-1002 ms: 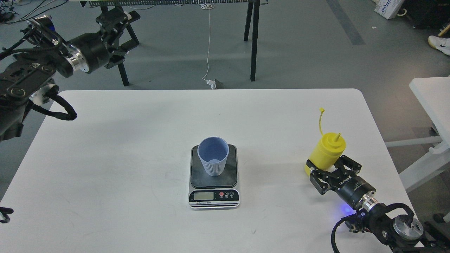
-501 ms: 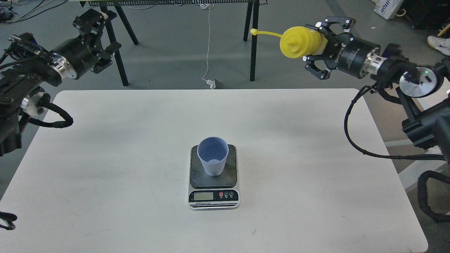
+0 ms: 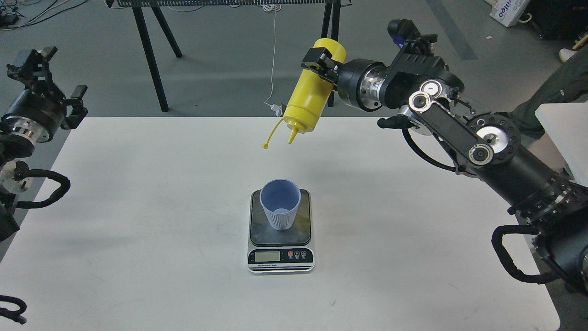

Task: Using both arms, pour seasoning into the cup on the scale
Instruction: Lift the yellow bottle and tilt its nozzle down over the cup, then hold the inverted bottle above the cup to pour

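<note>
The yellow seasoning bottle (image 3: 307, 99) is held upside down and tilted, its nozzle pointing down-left, its cap strap dangling. It hangs high over the table's far middle, beyond and above the cup. My right gripper (image 3: 324, 63) is shut on the bottle near its base. The light-blue cup (image 3: 280, 204) stands upright on the scale (image 3: 281, 258) in the middle of the white table (image 3: 138, 207). I see nothing inside the cup. My left gripper (image 3: 43, 76) is open and empty, off the table's far left corner, far from the cup.
Black trestle legs (image 3: 149, 55) stand on the grey floor behind the table. A white cable (image 3: 274, 55) hangs down to a plug on the floor. A second white table (image 3: 567, 122) and a person's leg (image 3: 551, 96) are at the right edge.
My right arm has swung the bottle left toward the table's middle and tipped it from upright to nozzle-down. My left arm has drawn back to the left. The cup and scale have not moved.
</note>
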You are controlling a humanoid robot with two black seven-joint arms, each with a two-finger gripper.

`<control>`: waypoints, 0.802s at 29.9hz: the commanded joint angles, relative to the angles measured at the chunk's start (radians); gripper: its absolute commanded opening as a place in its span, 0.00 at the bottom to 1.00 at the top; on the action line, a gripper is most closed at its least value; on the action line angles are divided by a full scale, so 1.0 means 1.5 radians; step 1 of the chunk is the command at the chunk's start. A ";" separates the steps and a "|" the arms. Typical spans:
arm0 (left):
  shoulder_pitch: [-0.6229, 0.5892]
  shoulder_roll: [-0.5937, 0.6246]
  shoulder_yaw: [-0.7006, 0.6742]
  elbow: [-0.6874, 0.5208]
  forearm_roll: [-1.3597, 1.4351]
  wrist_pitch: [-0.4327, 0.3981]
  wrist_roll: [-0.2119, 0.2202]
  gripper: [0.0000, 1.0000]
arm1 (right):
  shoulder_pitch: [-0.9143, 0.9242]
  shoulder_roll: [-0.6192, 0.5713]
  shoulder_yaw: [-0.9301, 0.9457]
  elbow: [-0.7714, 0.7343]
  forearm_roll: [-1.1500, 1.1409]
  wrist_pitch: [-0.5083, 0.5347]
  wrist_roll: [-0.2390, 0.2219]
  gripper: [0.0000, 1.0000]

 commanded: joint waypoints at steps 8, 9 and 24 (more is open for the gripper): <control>0.048 -0.004 -0.030 0.001 0.000 0.000 0.000 0.99 | -0.001 0.046 -0.065 -0.001 -0.089 -0.030 0.000 0.06; 0.049 -0.003 -0.030 0.001 0.000 0.000 0.000 0.99 | -0.001 0.047 -0.072 -0.001 -0.089 -0.031 0.000 0.06; 0.051 -0.003 -0.028 0.001 0.002 0.000 0.000 0.99 | -0.006 0.059 -0.109 0.000 -0.090 -0.031 0.000 0.06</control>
